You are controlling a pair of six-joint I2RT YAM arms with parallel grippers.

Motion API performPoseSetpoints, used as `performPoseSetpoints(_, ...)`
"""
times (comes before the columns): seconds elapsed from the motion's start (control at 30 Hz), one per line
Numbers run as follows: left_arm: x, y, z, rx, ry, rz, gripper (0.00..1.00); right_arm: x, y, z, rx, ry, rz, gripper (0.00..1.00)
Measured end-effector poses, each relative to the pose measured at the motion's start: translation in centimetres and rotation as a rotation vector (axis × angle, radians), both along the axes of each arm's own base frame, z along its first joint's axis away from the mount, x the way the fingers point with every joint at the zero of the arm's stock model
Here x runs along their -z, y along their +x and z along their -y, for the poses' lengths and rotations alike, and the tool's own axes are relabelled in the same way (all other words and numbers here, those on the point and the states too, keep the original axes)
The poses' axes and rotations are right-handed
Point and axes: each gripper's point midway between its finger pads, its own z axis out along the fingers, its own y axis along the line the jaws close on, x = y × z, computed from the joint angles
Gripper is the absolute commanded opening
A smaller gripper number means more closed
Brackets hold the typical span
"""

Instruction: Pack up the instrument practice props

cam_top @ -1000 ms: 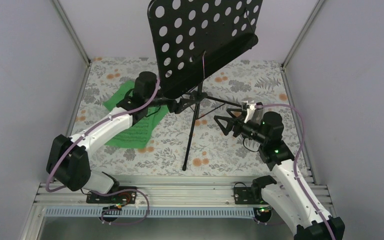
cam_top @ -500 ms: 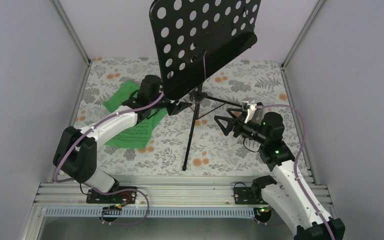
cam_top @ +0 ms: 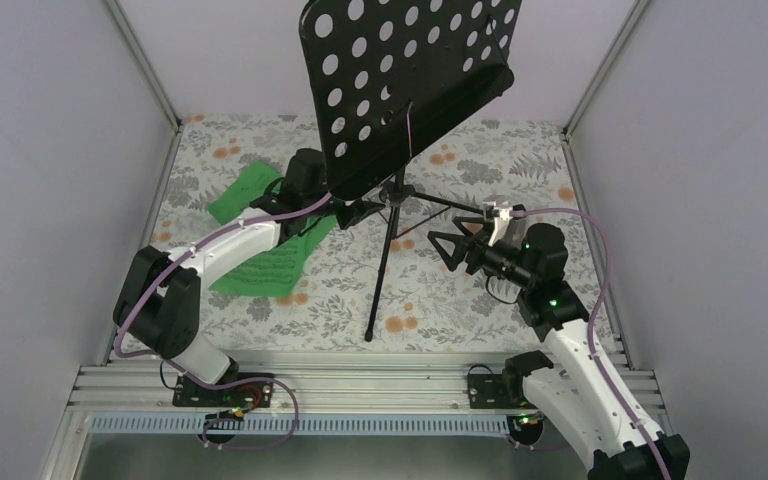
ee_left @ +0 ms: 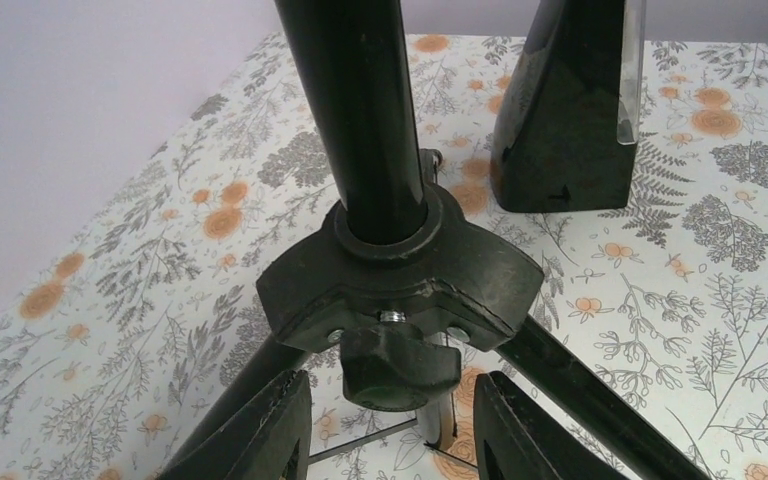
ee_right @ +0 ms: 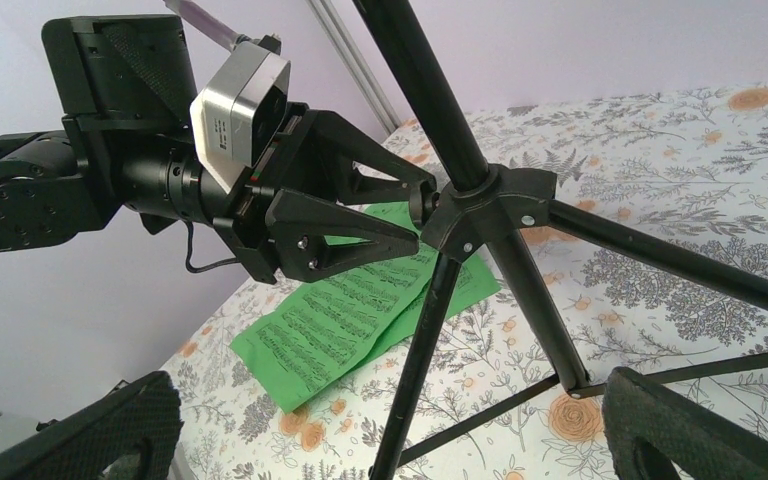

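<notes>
Two arms converge on the music stand [cam_top: 405, 95], which stands upright mid-table on the floral cloth [cam_top: 520, 170]. Its punched desk overhangs and hides the post and part of the left wrist in the top view. Green music sheets [cam_top: 260, 255] lie flat left of the stand, partly under the left forearm. Metronome [ee_left: 570, 120] sits just beyond the tripod hub [ee_left: 400, 275], top cut off by the frame; not made out from above. Left gripper [ee_right: 422, 205] held level and low at the hub, jaws parted, straddling the lock knob [ee_left: 398, 368] with slim gaps either side, gripping nothing. Right gripper [cam_top: 447, 247] points left toward the legs from nearby, jaws wide, empty.
</notes>
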Motion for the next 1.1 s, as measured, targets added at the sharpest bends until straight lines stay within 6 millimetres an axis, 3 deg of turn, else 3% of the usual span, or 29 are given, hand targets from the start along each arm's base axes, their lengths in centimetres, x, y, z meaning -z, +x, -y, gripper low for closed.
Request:
performPoseSetpoints(0.47,-0.9,0.7,0.2,-0.017,-0.021,0.048,0.47,0.1,0.1,0.0,0.000,-0.001,-0.004,1.00)
performPoseSetpoints(0.73,-0.2,0.7,0.7,-0.007,-0.015,0.036,0.38,0.2,0.1,0.0,0.000,-0.002,-0.007,1.00)
performPoseSetpoints(1.0,0.1,0.5,0.9,0.004,-0.014,0.023,0.18,0.2,0.1,0.0,0.000,-0.002,-0.007,1.00)
performPoseSetpoints(1.1,0.0,0.4,1.0,0.003,-0.021,0.012,0.15,0.2,0.1,0.0,0.000,-0.002,-0.007,1.00)
